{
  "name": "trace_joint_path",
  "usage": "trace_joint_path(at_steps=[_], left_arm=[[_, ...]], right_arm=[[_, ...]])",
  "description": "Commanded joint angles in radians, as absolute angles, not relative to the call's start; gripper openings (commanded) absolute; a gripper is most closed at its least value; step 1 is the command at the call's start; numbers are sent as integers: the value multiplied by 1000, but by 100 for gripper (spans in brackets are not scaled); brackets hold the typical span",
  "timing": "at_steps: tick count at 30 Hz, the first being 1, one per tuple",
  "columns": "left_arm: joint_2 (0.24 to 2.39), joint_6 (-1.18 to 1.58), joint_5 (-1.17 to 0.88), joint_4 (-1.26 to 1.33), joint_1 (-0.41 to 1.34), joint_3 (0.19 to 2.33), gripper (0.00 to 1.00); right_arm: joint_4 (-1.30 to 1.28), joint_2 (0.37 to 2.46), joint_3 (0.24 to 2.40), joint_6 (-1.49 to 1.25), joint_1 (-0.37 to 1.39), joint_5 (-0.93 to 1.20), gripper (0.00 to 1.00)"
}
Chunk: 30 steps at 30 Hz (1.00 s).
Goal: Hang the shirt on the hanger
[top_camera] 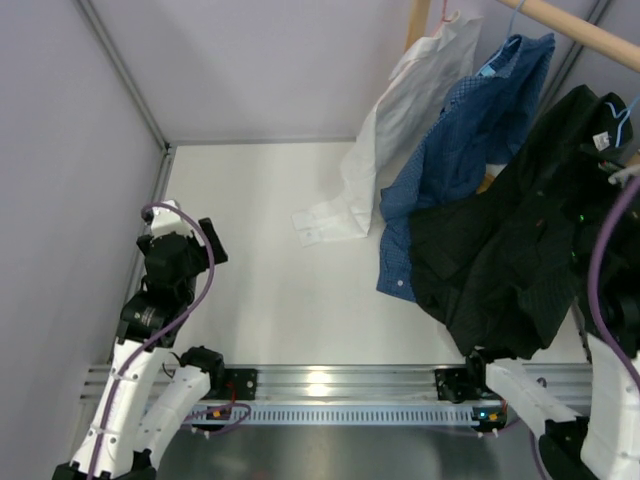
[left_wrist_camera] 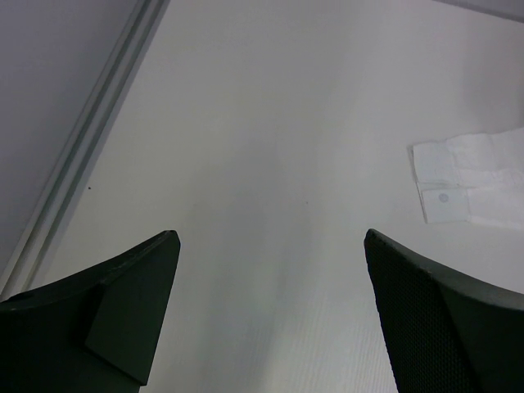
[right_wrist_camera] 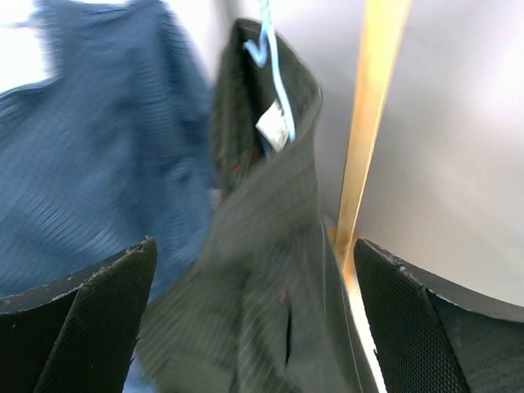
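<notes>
The black shirt (top_camera: 500, 250) hangs at the right from the light-blue hanger (top_camera: 620, 118), its lower part draped down onto the table. In the right wrist view the hanger (right_wrist_camera: 270, 49) comes out of the collar beside the white neck label (right_wrist_camera: 274, 128). The shirt (right_wrist_camera: 270, 270) looks blurred there. My right gripper (right_wrist_camera: 254, 246) is open, its jaws wide apart on either side of the hanging cloth and not pressing it. My left gripper (left_wrist_camera: 270, 236) is open over bare table at the left (top_camera: 200, 240), with nothing between its fingers.
A blue dotted shirt (top_camera: 460, 160) and a white shirt (top_camera: 400, 120) hang left of the black one from a wooden rod (top_camera: 580, 28). The white cuff (left_wrist_camera: 471, 188) lies on the table. A wooden post (right_wrist_camera: 372, 123) stands right of the black shirt. Walls enclose the left and back.
</notes>
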<state>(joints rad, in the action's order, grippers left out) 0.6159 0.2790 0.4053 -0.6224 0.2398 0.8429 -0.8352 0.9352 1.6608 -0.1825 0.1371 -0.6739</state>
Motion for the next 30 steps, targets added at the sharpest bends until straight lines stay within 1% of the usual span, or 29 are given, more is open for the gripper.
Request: trace_joint_path(at_steps=[1,4,9,12,18,23,30], left_arm=[[575,316,491,-615,233,877,98],[554,325,499,-670,233,913,98],[500,325,460,-793,233,1014,98],[474,310,442,-877,235,1100,98],[423,273,403,-1005,235,1204,98],[347,273,387,-1057,235,1215,98],[304,268,397,-1086,235,1204,98]], right_arm=[[-910,740,1577,-169,150,-393,99],[-981,637,1502,-172,150,-313,99],[-1083,506,1447,-152,163,-362,99],[-1118,428,1454,-152,164,-345,99],[-1207,379,1445,-170,170,-305,99],[-1246,351,1457,-172,187,-307,99],[-1287,339,1471,-181,213,-324,100]])
